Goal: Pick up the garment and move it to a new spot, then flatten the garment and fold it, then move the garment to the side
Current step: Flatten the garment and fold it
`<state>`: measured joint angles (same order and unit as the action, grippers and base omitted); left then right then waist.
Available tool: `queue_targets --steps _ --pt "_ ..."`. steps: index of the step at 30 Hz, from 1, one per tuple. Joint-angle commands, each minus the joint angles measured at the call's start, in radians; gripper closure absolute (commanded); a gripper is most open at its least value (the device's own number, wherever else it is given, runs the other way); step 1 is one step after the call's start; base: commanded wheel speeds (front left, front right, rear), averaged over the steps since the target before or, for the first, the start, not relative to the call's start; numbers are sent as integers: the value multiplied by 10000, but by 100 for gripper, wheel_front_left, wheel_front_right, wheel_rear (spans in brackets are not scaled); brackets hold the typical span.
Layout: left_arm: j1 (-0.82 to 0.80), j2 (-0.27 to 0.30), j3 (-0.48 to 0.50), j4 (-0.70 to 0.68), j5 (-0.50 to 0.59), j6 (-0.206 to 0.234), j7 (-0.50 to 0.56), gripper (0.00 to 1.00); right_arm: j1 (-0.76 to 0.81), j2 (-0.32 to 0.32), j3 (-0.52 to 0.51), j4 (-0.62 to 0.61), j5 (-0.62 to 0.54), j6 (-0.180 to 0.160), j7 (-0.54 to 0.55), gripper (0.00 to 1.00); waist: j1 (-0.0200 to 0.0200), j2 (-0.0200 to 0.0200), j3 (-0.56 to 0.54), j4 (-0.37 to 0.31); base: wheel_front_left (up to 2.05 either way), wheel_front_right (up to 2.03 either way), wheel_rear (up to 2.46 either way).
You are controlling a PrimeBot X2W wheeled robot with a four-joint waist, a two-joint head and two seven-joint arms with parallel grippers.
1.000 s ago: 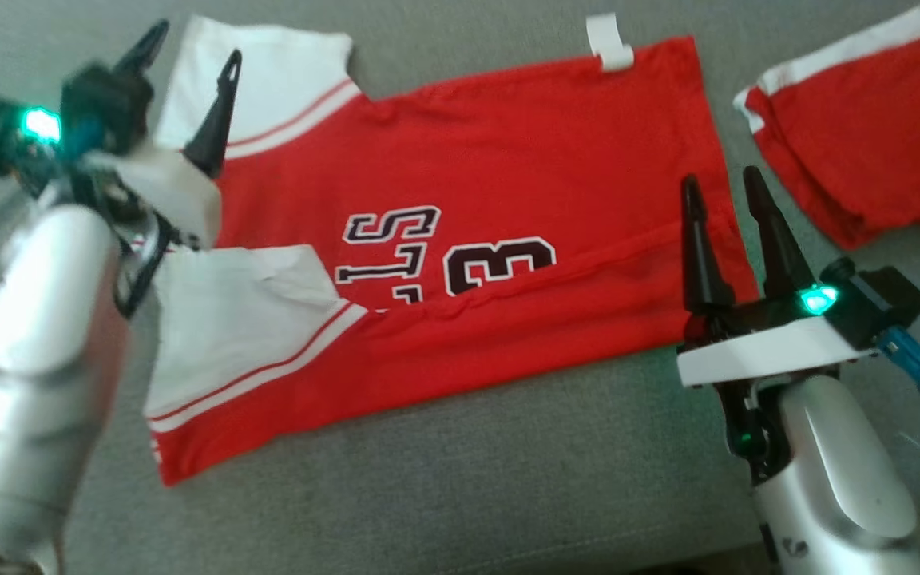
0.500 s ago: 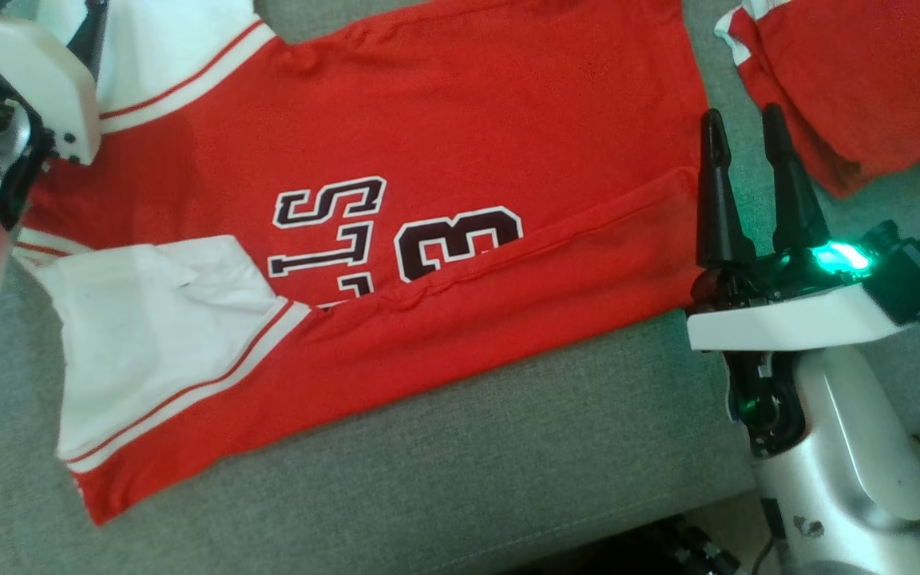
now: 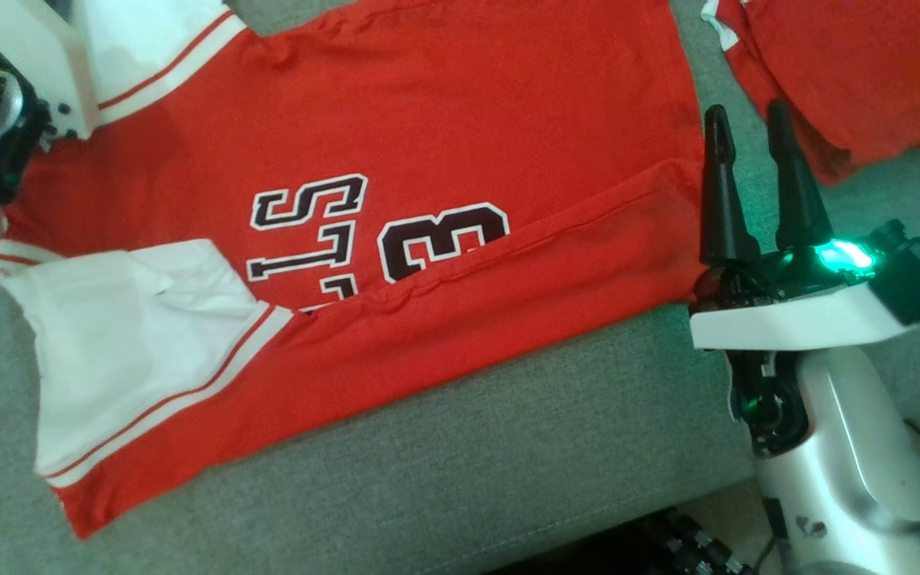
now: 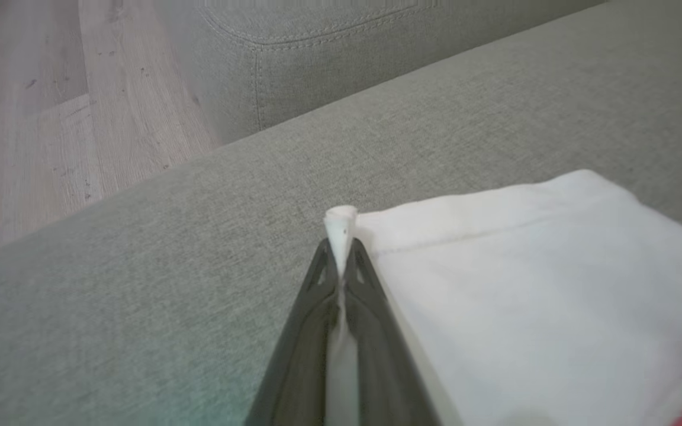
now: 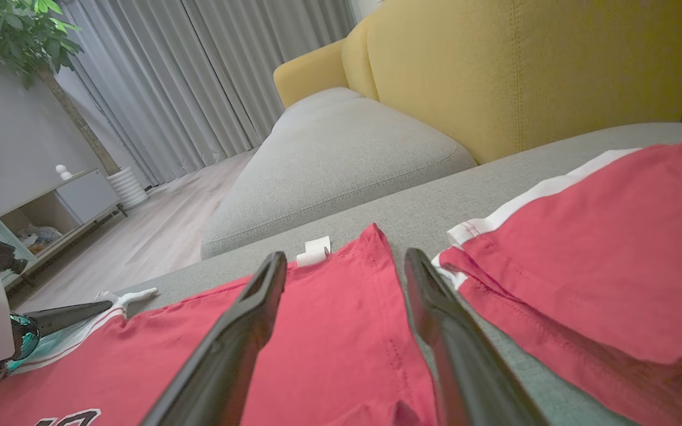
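Red jersey [image 3: 428,120] stretches along the front edge of the sofa [image 3: 508,455], sleeves leftward; left gripper [image 4: 341,248] pinches one white sleeve [image 4: 524,284], right gripper [image 3: 746,112] gapes beside the hem.

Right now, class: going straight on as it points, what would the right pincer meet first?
Probably the hem of the red jersey, ahead of the right pincer; depth is unclear, so possibly the grey sofa.

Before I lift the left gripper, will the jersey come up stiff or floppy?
Likely floppy: its white sleeve bunches thinly in the shut left gripper. Probably light; the jersey lies flat with soft creases, so it should sag.
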<state>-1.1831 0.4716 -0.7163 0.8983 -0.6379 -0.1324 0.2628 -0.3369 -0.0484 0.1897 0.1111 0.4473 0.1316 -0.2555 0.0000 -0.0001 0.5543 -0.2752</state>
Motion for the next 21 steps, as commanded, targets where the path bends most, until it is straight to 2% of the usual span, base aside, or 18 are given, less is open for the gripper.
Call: queue_targets --steps 1,7,11,16,18,21 --pt "-80 493 89 -131 -34 18 -145 100 142 -18 134 -265 -97 -9 -62 0 0 1 -98 73 0 0 0" --pt "-15 158 -403 -433 -148 18 -2125 100 195 -18 -109 -38 -592 -9 -62 0 0 1 -820 657 0 0 0" --pt "189 -148 -707 -733 -156 18 -3084 100 219 -18 -417 258 -993 -9 -61 0 0 1 -1335 1204 0 0 0" --pt "501 -273 -1176 -1285 38 18 -3619 100 -20 -18 -1068 798 -1655 -9 572 0 0 1 -1647 1741 0 0 0" --pt "790 -312 -1326 -1843 113 35 -3904 100 -433 -18 -1508 993 -2175 -9 1322 0 0 1 -1783 2142 0 0 0" --pt "1033 -322 -1426 -2307 149 99 -3963 100 -816 -23 -1846 1106 -2631 -9 1908 0 0 1 -1814 2386 0 0 0"
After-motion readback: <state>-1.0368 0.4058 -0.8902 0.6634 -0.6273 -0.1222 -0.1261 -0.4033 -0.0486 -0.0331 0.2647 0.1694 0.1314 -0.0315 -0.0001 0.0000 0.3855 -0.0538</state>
